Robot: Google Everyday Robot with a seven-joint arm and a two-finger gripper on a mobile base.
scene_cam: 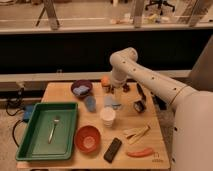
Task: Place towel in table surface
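Note:
A small light-blue towel (113, 102) lies on the wooden table (150, 122), just behind a white cup (107, 116). My gripper (114, 92) hangs at the end of the white arm, right above the towel and well clear of it. It does not touch the cloth. The wrist does not hide the back edge of the towel.
A blue cup (90, 104) stands left of the towel. A purple bowl (81, 89) and an orange (105, 80) are at the back, a black roll (139, 106) to the right. A green tray (37, 145) holds a fork (52, 129). A red bowl (87, 138), black phone (112, 149) and red pepper (139, 152) lie in front.

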